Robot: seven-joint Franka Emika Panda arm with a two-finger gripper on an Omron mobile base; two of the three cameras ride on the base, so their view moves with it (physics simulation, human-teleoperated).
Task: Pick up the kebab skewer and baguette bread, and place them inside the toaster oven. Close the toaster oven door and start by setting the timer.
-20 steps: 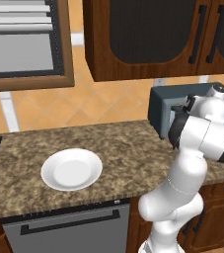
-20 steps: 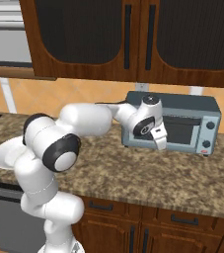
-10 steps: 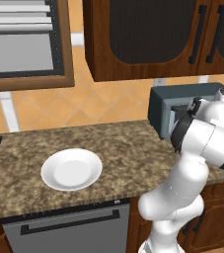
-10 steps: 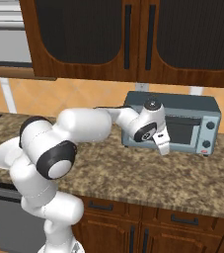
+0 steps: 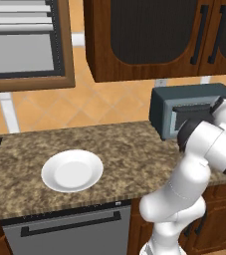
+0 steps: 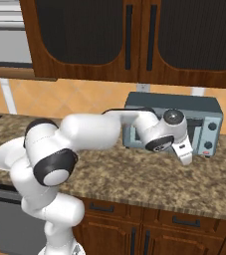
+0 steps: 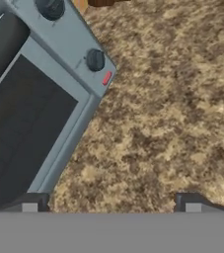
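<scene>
Now the gripper [image 6: 185,155] hangs with its fingers [image 7: 34,201] spread wide and empty, just in front of the toaster oven [image 6: 176,112] at the far right of the counter [image 5: 129,149] — its door [image 7: 24,128] is shut. Left, a white plate [image 5: 72,171] lies bare.

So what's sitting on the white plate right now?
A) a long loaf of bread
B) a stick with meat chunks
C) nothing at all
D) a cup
C: in the left base view the white plate on the speckled counter shows only its bare white surface, with no food or cup on it.
</scene>
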